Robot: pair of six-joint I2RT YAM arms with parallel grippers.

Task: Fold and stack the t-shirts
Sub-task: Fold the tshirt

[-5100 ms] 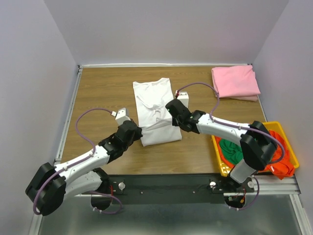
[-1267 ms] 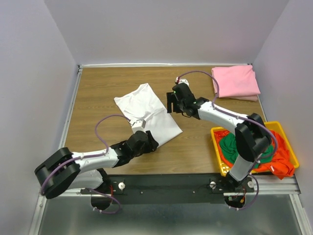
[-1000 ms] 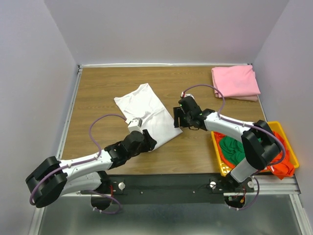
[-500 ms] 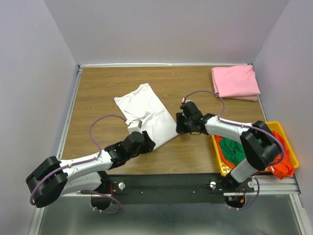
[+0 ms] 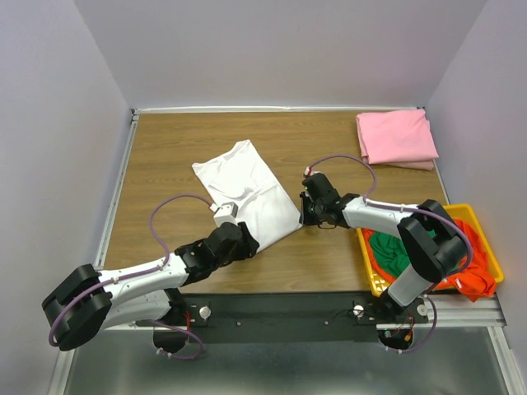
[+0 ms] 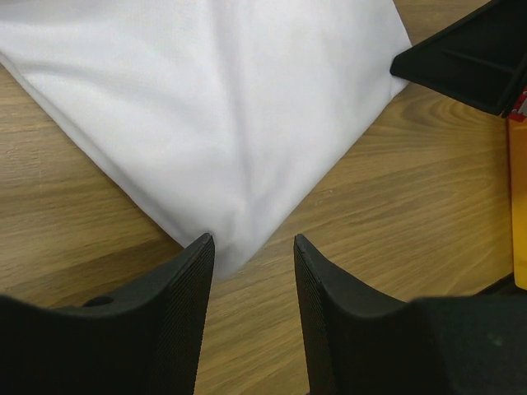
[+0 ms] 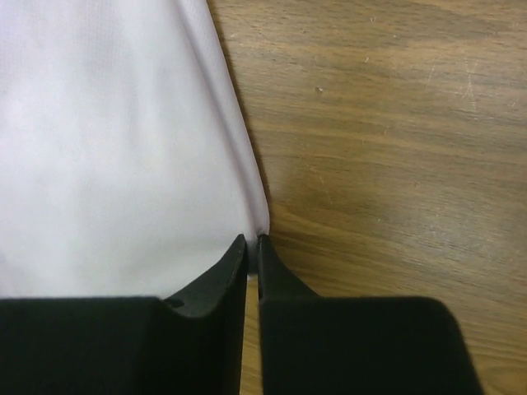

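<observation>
White t-shirt (image 5: pixel 247 185), folded, lying askew

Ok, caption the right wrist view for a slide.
Right pincer nipping the corner of the white t-shirt on the wooden table.

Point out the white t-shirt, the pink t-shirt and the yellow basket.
white t-shirt (image 5: pixel 245 183): top external view, middle of the folded cloth.
pink t-shirt (image 5: pixel 397 137): top external view, centre of its top face.
yellow basket (image 5: pixel 367 262): top external view, on its left rim.
</observation>
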